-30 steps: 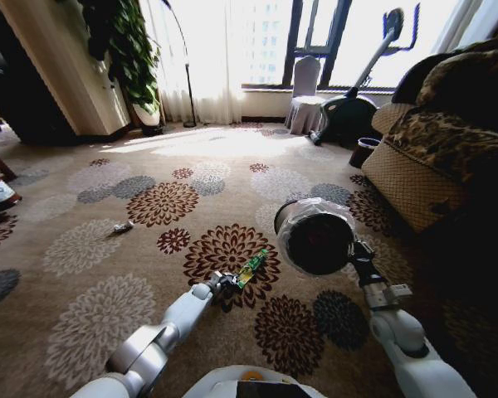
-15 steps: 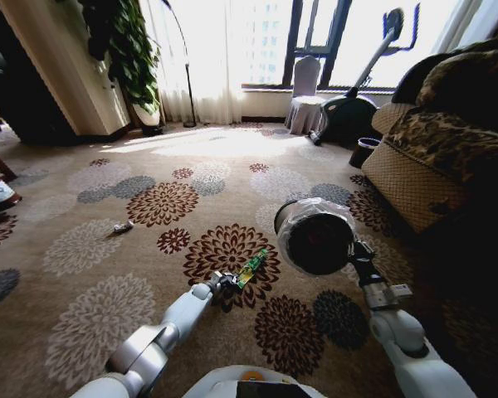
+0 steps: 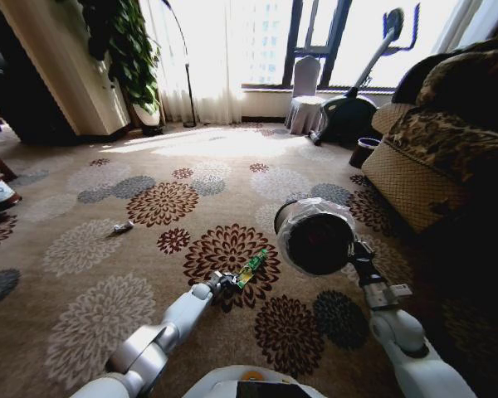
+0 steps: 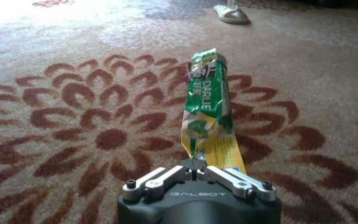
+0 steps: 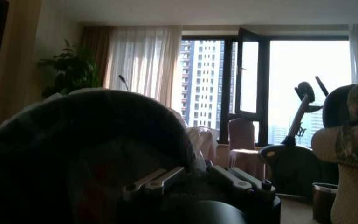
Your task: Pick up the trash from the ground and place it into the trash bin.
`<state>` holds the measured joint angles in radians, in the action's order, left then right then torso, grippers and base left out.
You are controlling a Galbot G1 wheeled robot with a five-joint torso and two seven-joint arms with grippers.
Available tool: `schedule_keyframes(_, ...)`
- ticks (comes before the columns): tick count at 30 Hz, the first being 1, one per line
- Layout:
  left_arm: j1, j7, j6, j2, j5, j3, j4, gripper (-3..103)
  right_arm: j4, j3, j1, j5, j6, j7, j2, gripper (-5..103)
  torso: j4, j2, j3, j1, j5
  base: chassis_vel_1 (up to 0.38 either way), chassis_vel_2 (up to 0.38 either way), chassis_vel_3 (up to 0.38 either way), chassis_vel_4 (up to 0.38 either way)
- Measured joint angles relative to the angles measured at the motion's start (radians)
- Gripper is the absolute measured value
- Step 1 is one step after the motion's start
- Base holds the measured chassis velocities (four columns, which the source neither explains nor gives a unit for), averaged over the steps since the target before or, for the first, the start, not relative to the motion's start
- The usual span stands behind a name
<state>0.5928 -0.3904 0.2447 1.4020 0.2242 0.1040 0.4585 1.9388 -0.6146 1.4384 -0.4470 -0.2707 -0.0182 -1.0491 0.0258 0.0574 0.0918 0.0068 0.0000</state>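
While left gripper (image 4: 196, 173) pinches green wrapper (image 4: 207, 105), right gripper (image 3: 361, 267) grips trash bin (image 3: 315, 236)

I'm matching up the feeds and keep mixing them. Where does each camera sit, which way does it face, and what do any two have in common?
Head view: on the robot's head, looking forward and down at the carpet; both arms show, the left gripper pinching the green wrapper, the right gripper holding up the trash bin.
Left wrist view: on the left wrist, facing the carpet; its jaws are shut on the wrapper.
Right wrist view: on the right wrist, facing the window past the bin.
Shared: head and left wrist views both show the wrapper.
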Motion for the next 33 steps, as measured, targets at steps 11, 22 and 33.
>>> schedule_keyframes(11,0.000,0.000,0.001,0.000,0.000,0.000,0.000,0,0.000,0.000,0.000,0.000,0.000,0.000,0.000,0,0.0001,-0.015,-0.013,-0.002,0.0001,0.000,0.000,0.000,0.000)
schedule_keyframes(22,0.000,0.000,0.000,0.000,0.000,0.000,0.000,0,0.000,0.000,0.000,0.000,0.000,0.000,0.000,0,0.0000,-0.001,-0.007,0.004,-0.0001,0.000,0.000,0.000,0.000)
schedule_keyframes(33,0.000,0.000,0.000,0.000,0.000,0.000,0.000,0,0.000,0.000,0.000,0.000,0.000,0.000,0.000,0,0.0001,0.002,-0.004,0.004,0.0000,0.000,0.000,0.000,0.000)
